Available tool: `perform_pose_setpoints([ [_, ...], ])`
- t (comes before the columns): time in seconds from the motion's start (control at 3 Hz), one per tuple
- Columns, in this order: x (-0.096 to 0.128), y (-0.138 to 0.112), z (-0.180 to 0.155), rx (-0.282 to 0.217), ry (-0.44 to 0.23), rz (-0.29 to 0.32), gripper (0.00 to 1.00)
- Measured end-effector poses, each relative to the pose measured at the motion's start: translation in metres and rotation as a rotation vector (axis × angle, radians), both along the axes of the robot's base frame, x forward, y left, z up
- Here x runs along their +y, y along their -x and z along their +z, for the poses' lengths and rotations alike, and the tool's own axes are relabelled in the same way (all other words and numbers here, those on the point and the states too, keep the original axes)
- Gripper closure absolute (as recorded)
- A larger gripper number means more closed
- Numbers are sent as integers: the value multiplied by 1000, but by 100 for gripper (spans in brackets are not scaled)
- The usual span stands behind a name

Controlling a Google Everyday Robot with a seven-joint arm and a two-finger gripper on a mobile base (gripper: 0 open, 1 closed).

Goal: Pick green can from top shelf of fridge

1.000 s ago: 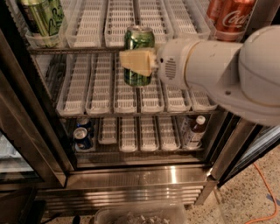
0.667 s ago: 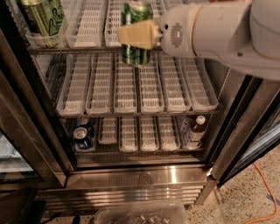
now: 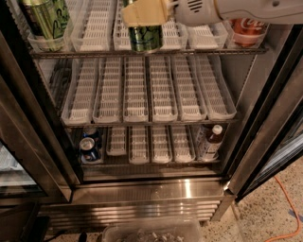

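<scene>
The fridge (image 3: 156,189) stands open in front of me. Its dark door frame (image 3: 265,142) on the right lies below my arm (image 3: 255,9), and if I pull back at an angle I judge the arm could knock it.

The top shelf (image 3: 97,33) is the next worry. Its white lanes end in clear front lips, and the green can (image 3: 146,38) has its base right at the lip of a middle lane. I cannot tell whether the base is clear of that lip. If I draw straight out without lifting, it may catch and twist the can in my grip.

My gripper (image 3: 142,13) is at the very top of the view, its tan fingers pinching the can's middle. That hold is around mid-height, but the can could still swing or slide down, the more so on shiny and probably cold, damp metal. A drop would land on the middle rack (image 3: 151,94).

The red Coca-Cola can (image 3: 246,29) and the yellow-green can (image 3: 45,19) stand well apart, so I expect no bump there.
</scene>
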State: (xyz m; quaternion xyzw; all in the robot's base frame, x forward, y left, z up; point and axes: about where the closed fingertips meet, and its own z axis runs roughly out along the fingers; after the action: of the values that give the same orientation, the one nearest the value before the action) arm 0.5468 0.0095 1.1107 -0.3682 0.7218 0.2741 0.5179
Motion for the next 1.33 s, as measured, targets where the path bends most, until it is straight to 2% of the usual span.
perform_pose_setpoints([
  [0.33,0,0,0,0,0,0,100],
  [0.67,11,-2,-3,-4,11,38,100],
  [1.0,22,12,-30,59,28,69,100],
  [1.33,35,32,-64,130,83,98,100],
])
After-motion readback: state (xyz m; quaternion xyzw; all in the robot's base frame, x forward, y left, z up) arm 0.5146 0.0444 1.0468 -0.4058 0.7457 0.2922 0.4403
